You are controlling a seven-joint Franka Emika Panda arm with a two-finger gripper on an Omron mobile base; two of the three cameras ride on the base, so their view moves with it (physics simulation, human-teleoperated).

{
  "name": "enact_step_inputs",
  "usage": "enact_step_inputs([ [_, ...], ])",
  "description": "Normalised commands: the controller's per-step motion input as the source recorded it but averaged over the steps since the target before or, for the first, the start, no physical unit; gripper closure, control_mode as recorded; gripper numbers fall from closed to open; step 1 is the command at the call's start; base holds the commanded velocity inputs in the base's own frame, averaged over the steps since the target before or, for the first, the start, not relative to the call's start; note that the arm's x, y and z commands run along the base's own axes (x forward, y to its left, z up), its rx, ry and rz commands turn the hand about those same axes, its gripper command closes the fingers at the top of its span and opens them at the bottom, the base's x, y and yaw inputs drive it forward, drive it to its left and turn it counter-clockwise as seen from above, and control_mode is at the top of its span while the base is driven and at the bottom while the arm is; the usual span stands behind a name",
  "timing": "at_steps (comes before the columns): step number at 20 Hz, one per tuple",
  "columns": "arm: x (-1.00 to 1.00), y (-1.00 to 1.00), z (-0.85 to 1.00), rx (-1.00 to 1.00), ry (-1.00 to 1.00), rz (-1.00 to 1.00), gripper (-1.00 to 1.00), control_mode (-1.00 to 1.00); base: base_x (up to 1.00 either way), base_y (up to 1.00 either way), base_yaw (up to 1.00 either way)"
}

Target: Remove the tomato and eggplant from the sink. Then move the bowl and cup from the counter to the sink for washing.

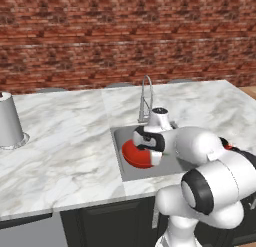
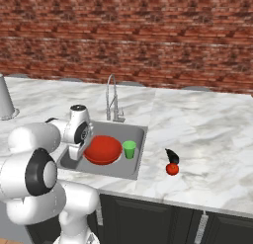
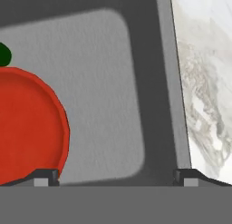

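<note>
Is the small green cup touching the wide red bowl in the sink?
Apart. The right base view shows grey sink floor between the green cup and the red bowl.

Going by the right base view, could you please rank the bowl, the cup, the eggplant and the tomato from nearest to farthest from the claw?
The open claw hangs over the sink's left side.
1. Bowl: in the sink, right beside the claw.
2. Cup: in the sink, past the bowl's right edge.
3. Eggplant and tomato: touching on the counter right of the sink, too close to call.

Kitchen: marble counter [image 2: 207, 124], sink [image 2: 141, 134] with faucet [image 2: 113, 97], brick wall [image 2: 148, 35]
</note>
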Motion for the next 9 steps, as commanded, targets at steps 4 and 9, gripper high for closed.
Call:
enact_step_inputs([
  [4,-0.32,-0.05,0.33,-0.02,0.0,0.16,-1.0,-1.0,0.0,0.0,0.0],
  [9,-0.3,-0.07,0.27,-0.07,0.0,0.18,-1.0,-1.0,0.0,0.0,0.0],
])
